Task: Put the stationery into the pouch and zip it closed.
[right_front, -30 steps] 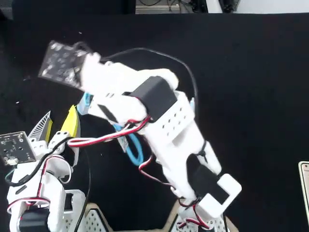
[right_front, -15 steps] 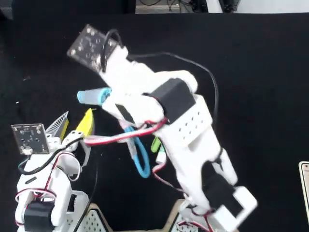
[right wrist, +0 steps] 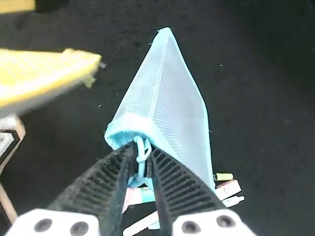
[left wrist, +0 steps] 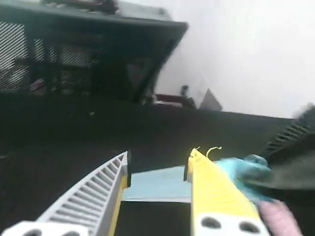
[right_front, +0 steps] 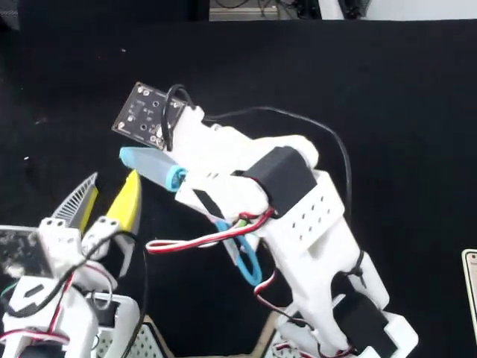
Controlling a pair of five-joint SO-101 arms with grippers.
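Note:
A light blue mesh pouch (right wrist: 165, 105) hangs by one end from my right gripper (right wrist: 142, 147), whose black fingers are shut on the zipper pull. In the high view the pouch (right_front: 149, 165) sticks out leftward from under the right arm, above the black table. My left gripper (right_front: 113, 179) stands open just below it, with its yellow finger (right_front: 127, 200) close to the pouch. In the left wrist view the pouch (left wrist: 157, 184) lies across the gap of the left gripper (left wrist: 158, 157), untouched. Some stationery (right wrist: 226, 189) lies on the table under the pouch.
The black tabletop (right_front: 387, 112) spreads wide to the right and back. The right arm's white body (right_front: 298, 224) and its red and black cables cross the middle. A pale object (right_front: 471, 291) sits at the right edge.
The right arm swung to the right and pulled in, carrying the pouch along and bringing more of it into sight. The left arm shifted slightly to the right, gripper still open.

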